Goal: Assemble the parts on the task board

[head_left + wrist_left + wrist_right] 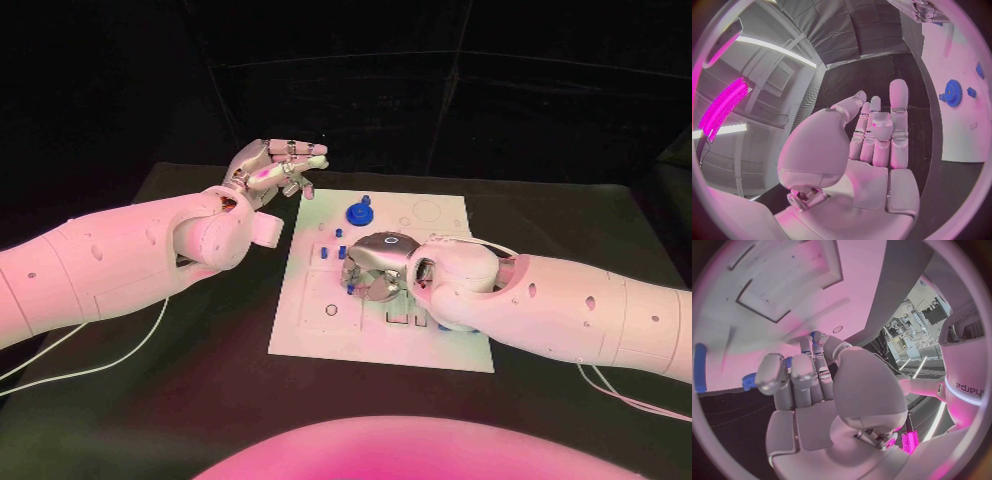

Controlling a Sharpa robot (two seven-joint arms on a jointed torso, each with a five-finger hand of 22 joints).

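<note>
**Inspector:** Start with the table (188, 400) and the room on it.

**Assistant:** The black table surrounds the task board (325, 335) on every side. Most bare surface lies on the robot's left of the board and on its near side. A white cable (108, 362) crosses the table on the robot's left of the board; another (613, 395) lies by the board's near right corner.

**Inspector:** What stands over the board?

**Assistant:** The right arm (577, 310) reaches across the board's near right part, and the right hand (378, 268) sits over the board's middle. The left hand (274, 168) hangs off the board, just beyond its far left corner, palm raised.

**Inspector:** Fingers?

**Assistant:** Left hand: fingers partly bent and close together, holding nothing. Right hand: fingers curled down at the board around something blue (814, 336); whether they grip it, I cannot tell.

**Inspector:** Loose parts?

**Assistant:** A blue gear (359, 212) stands near the board's far edge, and small blue pieces (335, 252) lie just left of the right hand.
</note>
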